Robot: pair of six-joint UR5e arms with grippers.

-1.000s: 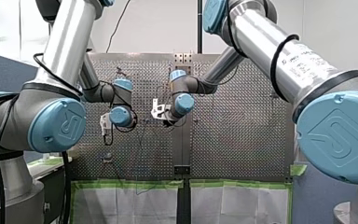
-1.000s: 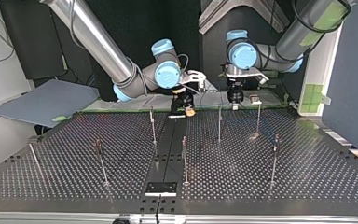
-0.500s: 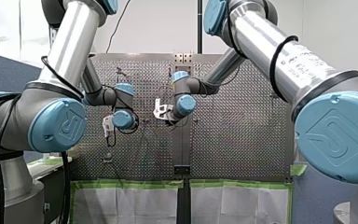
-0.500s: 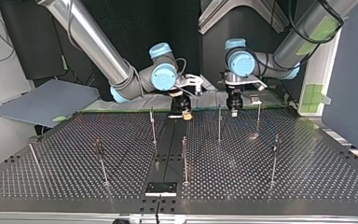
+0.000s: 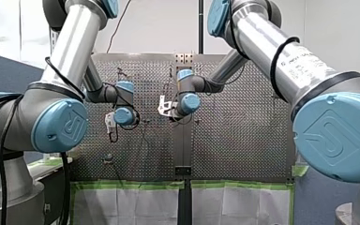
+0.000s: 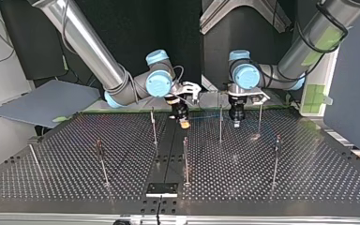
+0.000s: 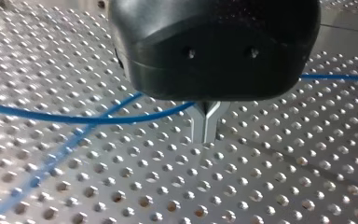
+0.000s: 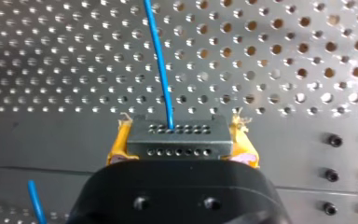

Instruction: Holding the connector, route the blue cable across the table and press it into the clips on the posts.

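My right gripper point(image 8: 179, 148) is shut on a dark grey connector point(image 8: 176, 133), its yellow pads point(image 8: 119, 142) on either side. The blue cable point(image 8: 161, 65) leaves the connector ahead of the fingers. My left gripper point(image 7: 205, 133) has its metal fingertips together, and the blue cable point(image 7: 74, 119) runs through the notch between the fingers. In the top view my right gripper point(image 6: 183, 123) hangs over the table's middle strip near the far edge. My left gripper point(image 6: 236, 123) hangs to its right, between two thin posts point(image 6: 220, 124).
Several thin upright posts point(image 6: 185, 159) stand across the perforated table point(image 6: 309, 178); one point(image 6: 153, 126) is just left of my right gripper. A black plate point(image 6: 161, 189) sits at the near edge. A grey sheet point(image 6: 42, 101) lies off the far left corner.
In the top view both grippers have come nearer, from the table's far edge out over the perforated surface. My right gripper still holds the connector, and the cable trails between the two.
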